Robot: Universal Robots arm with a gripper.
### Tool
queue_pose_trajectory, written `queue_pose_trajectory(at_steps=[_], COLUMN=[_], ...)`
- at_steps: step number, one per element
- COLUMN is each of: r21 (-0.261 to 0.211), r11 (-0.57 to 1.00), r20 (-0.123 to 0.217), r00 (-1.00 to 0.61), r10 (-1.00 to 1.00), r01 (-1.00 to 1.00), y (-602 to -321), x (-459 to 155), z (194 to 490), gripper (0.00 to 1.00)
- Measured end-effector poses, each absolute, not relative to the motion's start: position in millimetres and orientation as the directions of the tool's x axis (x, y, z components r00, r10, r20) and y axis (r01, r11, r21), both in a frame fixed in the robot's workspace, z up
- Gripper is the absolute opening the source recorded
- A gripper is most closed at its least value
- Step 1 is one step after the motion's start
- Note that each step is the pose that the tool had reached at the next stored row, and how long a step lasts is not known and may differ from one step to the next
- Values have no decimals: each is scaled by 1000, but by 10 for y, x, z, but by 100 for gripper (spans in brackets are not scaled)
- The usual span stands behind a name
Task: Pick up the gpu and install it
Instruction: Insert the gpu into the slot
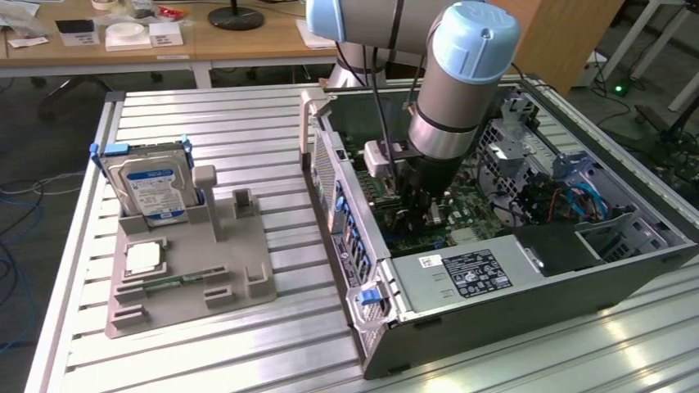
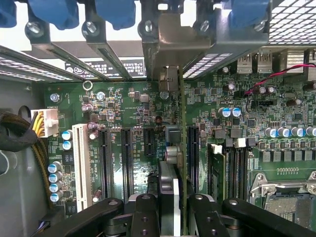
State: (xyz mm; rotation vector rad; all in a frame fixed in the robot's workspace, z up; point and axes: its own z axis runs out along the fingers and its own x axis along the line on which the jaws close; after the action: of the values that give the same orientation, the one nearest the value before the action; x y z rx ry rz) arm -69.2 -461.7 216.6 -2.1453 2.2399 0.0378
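Seen from the exterior camera, my arm (image 1: 464, 90) reaches down into an open computer case (image 1: 513, 270) that lies on its side on a ribbed metal table (image 1: 218, 344), with my gripper (image 1: 428, 214) low over the green motherboard (image 1: 480, 201) inside. To the exterior view's left, a grey holder tray (image 1: 186, 270) stands on the table, carrying an upright hard drive (image 1: 153, 188) with a blue label and, near it, a small processor chip (image 1: 143, 258) lying flat; behind the table are wooden desks (image 1: 196, 41). From this angle the arm hides my fingers and what they hold. Through the wrist camera, my two black fingers (image 2: 144, 217) are closed part-way on the gpu (image 2: 173, 192), which I see edge-on as a thin dark-and-green card held upright between them (the grip is clear here, the card pinched on both faces). The card stands over the motherboard (image 2: 128, 106), in line with the row of long black expansion slots (image 2: 127, 163) and just beside one of them; whether its lower edge is seated in a slot I cannot tell. Its far end points toward the metal bracket openings (image 2: 168, 44) at the back of the case, under blue retaining clips (image 2: 116, 12). A white slot (image 2: 81, 165) and a white power connector (image 2: 44, 122) lie well to one side.
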Motion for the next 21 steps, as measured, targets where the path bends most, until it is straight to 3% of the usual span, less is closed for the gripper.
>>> queue_pose_trajectory(at_steps=[7,8,10,21], r21=[-10,-10,-10,-13], r11=[44,44,43,43], r20=[-48,-46,-46,-46], r00=[-44,-43,-43,-43], r10=[-998,-998,-998,-998], r01=[-999,-999,-999,-999], y=[-4613,-4615,-4616,-4617], x=[-695,-694,-692,-692], z=[2163,2173,2198,2610], gripper=[29,35,35,35])
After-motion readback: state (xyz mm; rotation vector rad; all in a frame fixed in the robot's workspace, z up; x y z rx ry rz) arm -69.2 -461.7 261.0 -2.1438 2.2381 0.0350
